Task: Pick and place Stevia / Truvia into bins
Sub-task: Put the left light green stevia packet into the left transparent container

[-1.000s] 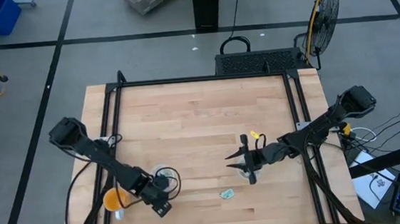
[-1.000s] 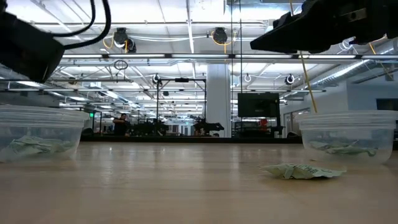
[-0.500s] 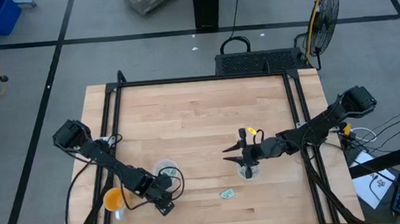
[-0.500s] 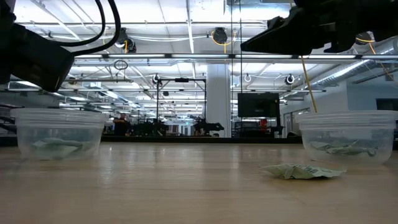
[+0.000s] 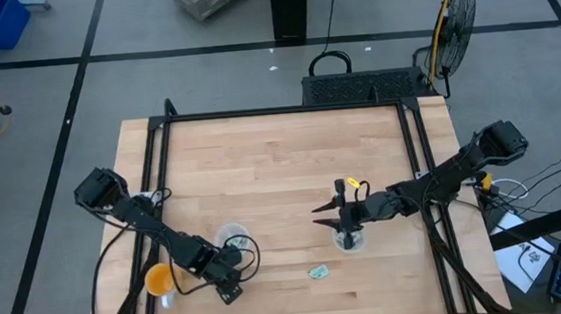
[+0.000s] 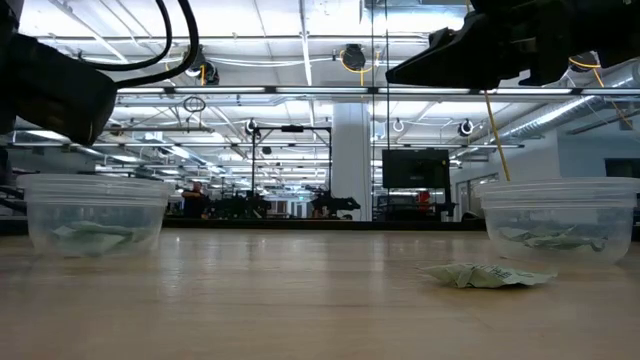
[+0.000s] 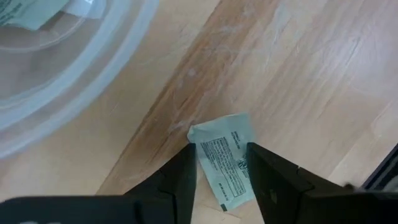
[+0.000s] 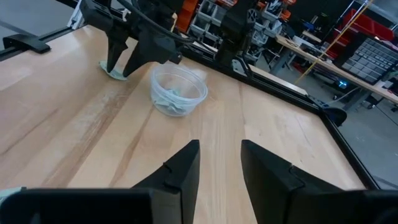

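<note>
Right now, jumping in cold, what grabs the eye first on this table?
The left gripper is down at the table's near left by one clear cup, its open fingers astride a pale green packet. The right gripper hangs open over the other cup. A loose packet lies between the cups.

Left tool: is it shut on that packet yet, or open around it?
Open. In the left wrist view the left tool has a finger on each side of the packet, which lies flat on the table.

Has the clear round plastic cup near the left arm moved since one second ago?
Yes. In the low view the clear plastic cup has shifted rightward along the wooden table, toward the crumpled pale green packet, which stayed put. The left gripper straddles another packet.
</note>
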Robot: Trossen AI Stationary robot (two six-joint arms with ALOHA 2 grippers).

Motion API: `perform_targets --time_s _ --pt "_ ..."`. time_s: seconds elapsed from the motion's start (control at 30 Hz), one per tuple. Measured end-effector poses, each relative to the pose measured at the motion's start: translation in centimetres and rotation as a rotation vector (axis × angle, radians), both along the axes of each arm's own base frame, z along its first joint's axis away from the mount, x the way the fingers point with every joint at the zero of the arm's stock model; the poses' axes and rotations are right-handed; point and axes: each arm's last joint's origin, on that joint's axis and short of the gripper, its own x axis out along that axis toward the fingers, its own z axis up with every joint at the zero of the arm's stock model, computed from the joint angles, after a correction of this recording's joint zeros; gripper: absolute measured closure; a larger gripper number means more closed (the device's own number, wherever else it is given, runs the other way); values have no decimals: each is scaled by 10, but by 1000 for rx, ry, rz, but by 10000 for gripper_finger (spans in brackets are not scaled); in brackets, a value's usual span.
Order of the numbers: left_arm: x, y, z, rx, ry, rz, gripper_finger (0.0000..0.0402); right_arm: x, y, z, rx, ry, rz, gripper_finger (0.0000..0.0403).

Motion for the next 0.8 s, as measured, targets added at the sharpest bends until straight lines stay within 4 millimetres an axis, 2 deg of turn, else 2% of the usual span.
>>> perform_targets --time_s 0.37,0.43,0.53,0.8 --pt "-2 2 -2 38 -4 -66 386 0 0 0 0 0 0 291" --pt "-3 2 -2 41 -1 -68 395 0 0 0 0 0 0 291" --pt "-2 2 -2 40 0 -61 382 0 0 0 1 0 0 291" --pt "-2 0 -1 40 -23 -70 289 0 0 0 53 -1 -12 291"
